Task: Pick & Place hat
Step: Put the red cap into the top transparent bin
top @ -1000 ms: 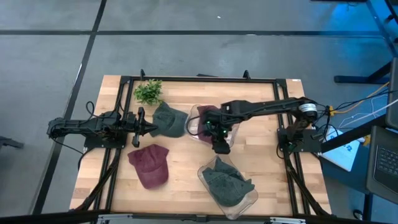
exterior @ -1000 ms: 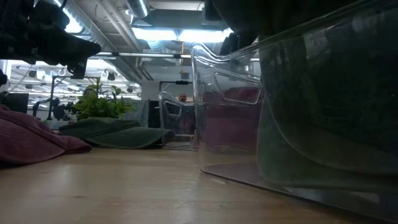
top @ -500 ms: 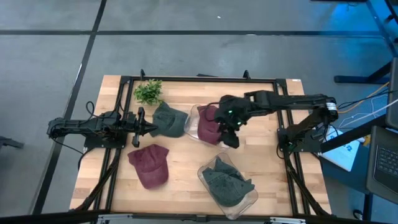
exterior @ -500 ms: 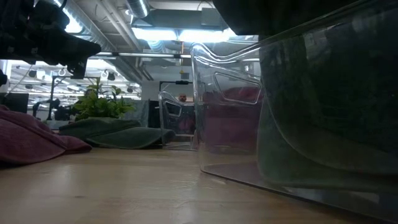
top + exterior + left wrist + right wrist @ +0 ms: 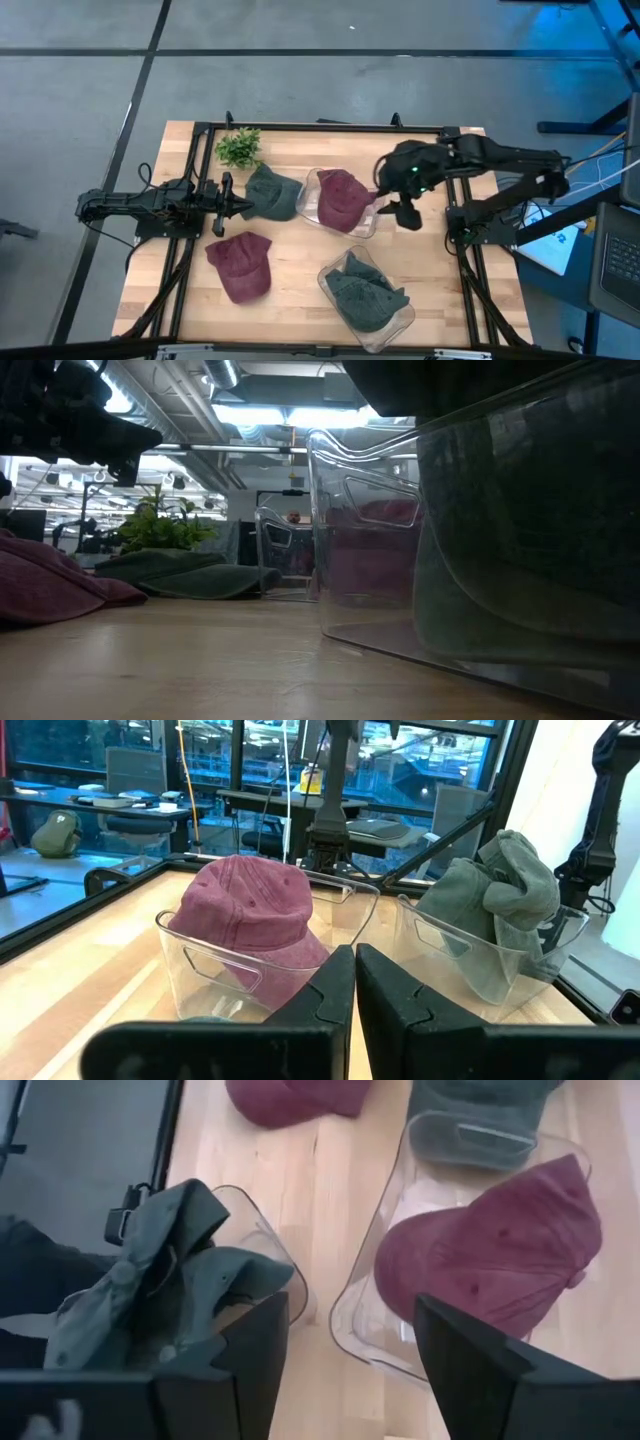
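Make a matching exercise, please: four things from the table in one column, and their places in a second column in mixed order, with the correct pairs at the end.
Things:
1. green hat
2. small plant
3. right pincer
4. loose red hat

Places:
A. at the table's far left corner
B. beside the clear bin holding a red hat, on its right
C. on the bare wood near the left front
D. just ahead of the left pincer

Pairs: 1-D, 2-A, 3-B, 4-C
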Robot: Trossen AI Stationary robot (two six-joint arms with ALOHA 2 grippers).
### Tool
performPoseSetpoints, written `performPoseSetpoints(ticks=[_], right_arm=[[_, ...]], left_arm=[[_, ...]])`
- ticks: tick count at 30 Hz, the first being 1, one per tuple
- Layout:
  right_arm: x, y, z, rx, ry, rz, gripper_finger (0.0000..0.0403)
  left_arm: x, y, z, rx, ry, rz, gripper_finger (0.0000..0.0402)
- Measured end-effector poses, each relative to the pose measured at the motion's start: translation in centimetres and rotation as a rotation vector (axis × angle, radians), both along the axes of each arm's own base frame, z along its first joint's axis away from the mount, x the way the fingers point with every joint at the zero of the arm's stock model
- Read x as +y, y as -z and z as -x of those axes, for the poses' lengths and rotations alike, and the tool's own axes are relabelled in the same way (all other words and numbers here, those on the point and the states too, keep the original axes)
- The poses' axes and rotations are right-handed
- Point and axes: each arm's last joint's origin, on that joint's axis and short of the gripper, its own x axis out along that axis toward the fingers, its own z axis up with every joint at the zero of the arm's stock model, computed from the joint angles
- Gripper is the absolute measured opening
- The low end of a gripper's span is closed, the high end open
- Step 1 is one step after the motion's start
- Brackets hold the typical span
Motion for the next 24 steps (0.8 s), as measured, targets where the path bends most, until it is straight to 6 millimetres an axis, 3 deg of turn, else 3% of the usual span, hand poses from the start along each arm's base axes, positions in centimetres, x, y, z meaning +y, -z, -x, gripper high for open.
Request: performPoseSetpoints(ticks=[15,24], right_arm=[[0.0,-2.2,3.4,-0.114,-0.002,0.001,0.0213],[-0.1,-3.9,6.7,-0.211,-0.001,0.000,0.0213]], left_arm=[[0.0,0.0,0.0,0.000,0.000,0.000,0.0008],[0.0,0.0,0.0,0.000,0.000,0.000,0.0013]])
